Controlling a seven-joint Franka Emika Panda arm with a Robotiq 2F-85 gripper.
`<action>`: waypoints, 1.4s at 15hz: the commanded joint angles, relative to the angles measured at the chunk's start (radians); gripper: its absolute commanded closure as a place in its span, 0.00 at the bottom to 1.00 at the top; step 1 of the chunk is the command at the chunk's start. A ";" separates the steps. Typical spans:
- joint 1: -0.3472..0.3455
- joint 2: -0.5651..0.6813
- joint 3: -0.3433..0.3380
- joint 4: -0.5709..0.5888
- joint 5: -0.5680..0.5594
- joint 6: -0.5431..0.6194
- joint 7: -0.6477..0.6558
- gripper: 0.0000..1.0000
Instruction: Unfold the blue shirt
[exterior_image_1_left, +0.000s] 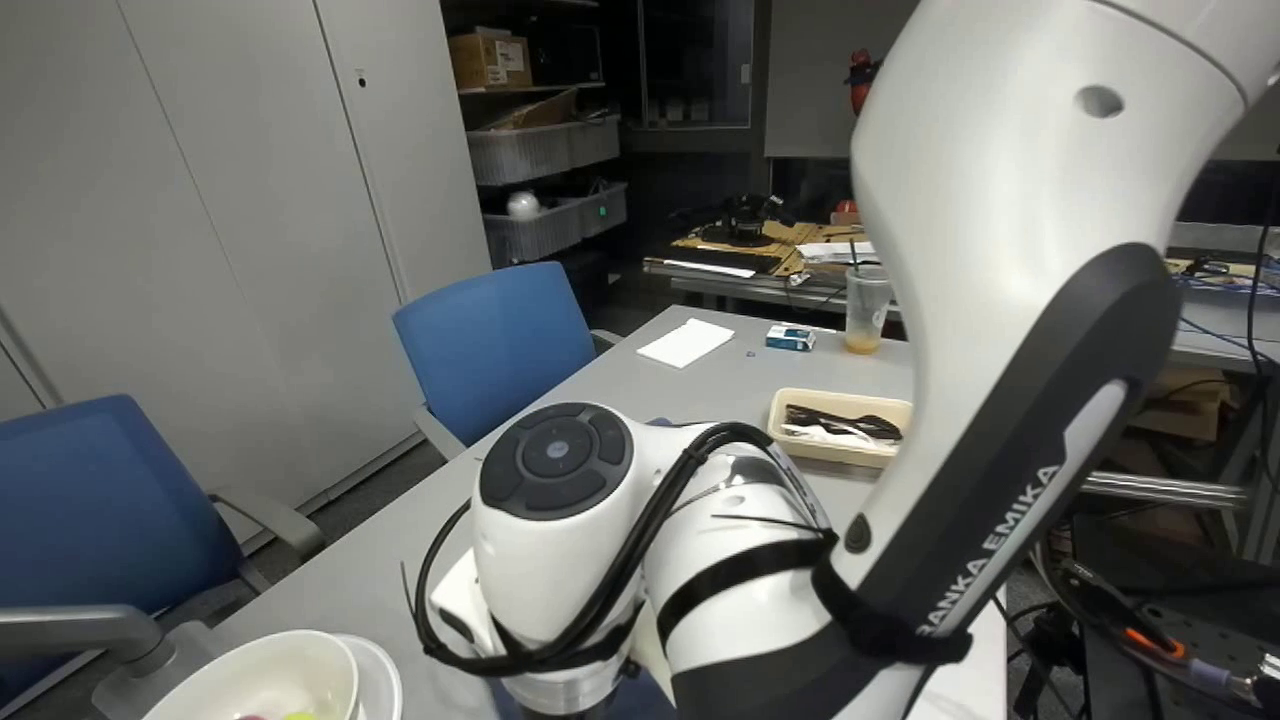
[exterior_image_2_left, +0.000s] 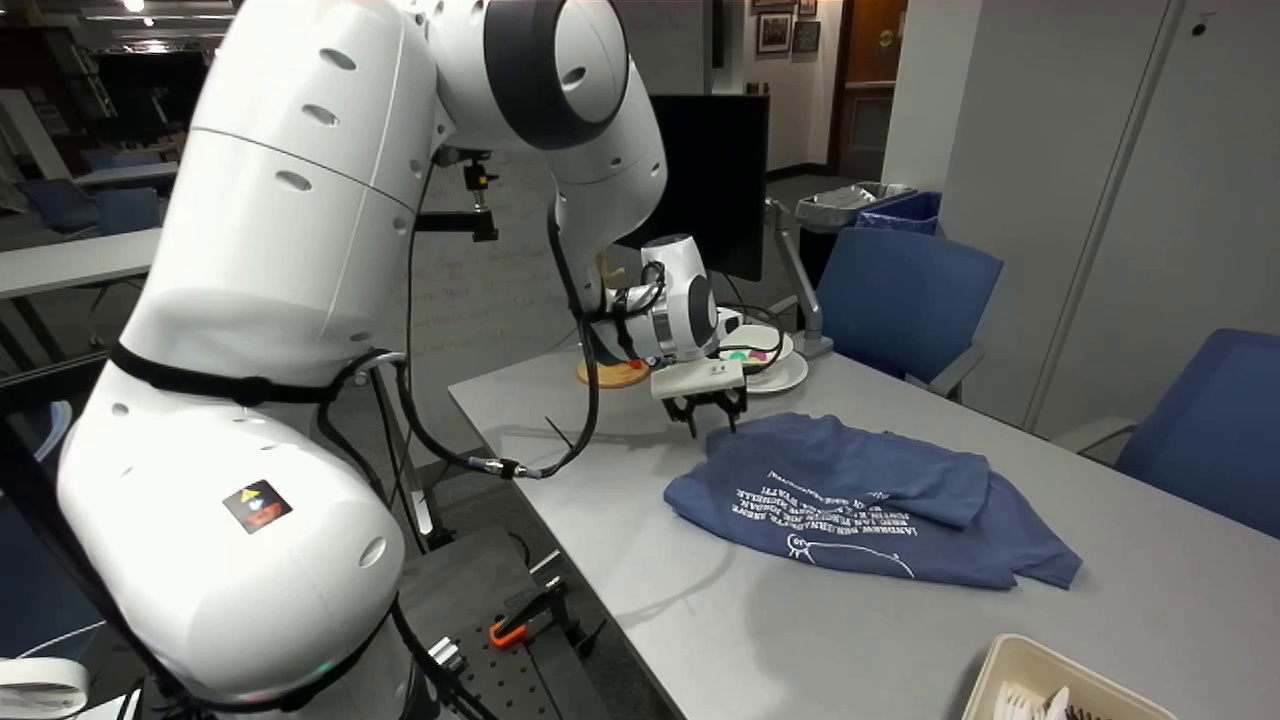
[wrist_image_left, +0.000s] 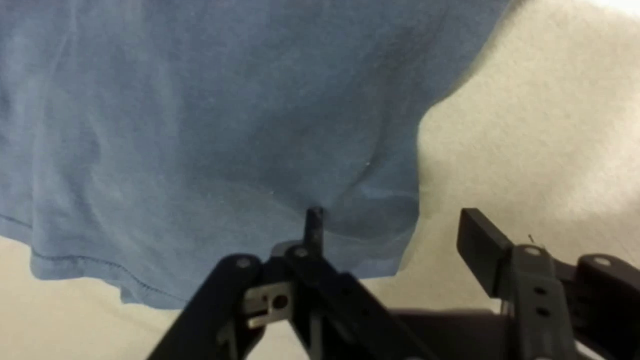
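Note:
The blue shirt lies folded and wrinkled on the table, with white letters and a white line drawing facing up. A folded flap lies over its far right part. In an exterior view the arm hides most of the shirt. My gripper points down at the shirt's far left corner, at the edge close to the plates. In the wrist view the gripper is open and empty. One finger is over the shirt near its corner, and the other is over bare table. I cannot tell whether the fingertip touches the cloth.
A white bowl on a plate and a wooden board stand behind the gripper. A cream tray of cutlery stands at the table's opposite end. A cup, small box and white paper are there too. Blue chairs line one side.

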 joint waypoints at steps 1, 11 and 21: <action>0.022 0.012 -0.025 -0.003 -0.016 0.038 0.017 0.61; 0.012 0.011 -0.024 -0.007 0.002 0.037 0.013 1.00; 0.005 0.047 -0.010 0.007 0.031 0.023 0.012 0.19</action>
